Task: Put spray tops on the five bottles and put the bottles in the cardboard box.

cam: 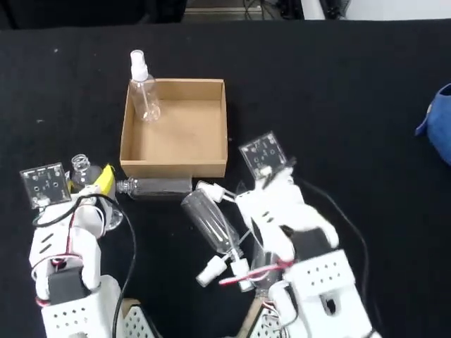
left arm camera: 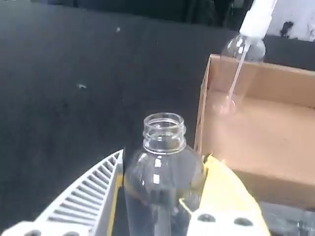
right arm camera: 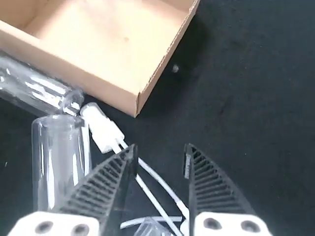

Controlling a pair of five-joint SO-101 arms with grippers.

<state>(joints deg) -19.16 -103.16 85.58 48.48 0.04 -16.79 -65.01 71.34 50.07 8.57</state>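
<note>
My left gripper [left arm camera: 162,184] is shut on an upright clear bottle [left arm camera: 164,147] with an open neck, left of the cardboard box [cam: 173,167]; the same bottle [cam: 81,169] shows from above. A capped bottle [cam: 143,88] stands in the box's back left corner. One open bottle [cam: 155,186] lies along the box's front wall, another [cam: 211,220] lies tilted in front of it. My right gripper [right arm camera: 157,157] is part open well above the table, over the thin tube of a white spray top [right arm camera: 103,130] that lies beside the tilted bottle [right arm camera: 59,157].
Two more spray tops [cam: 224,269] lie near the base of the right arm, with a further clear bottle [cam: 264,264] partly under it. A blue object [cam: 440,127] sits at the table's right edge. The box floor [right arm camera: 108,34] is bare on this side.
</note>
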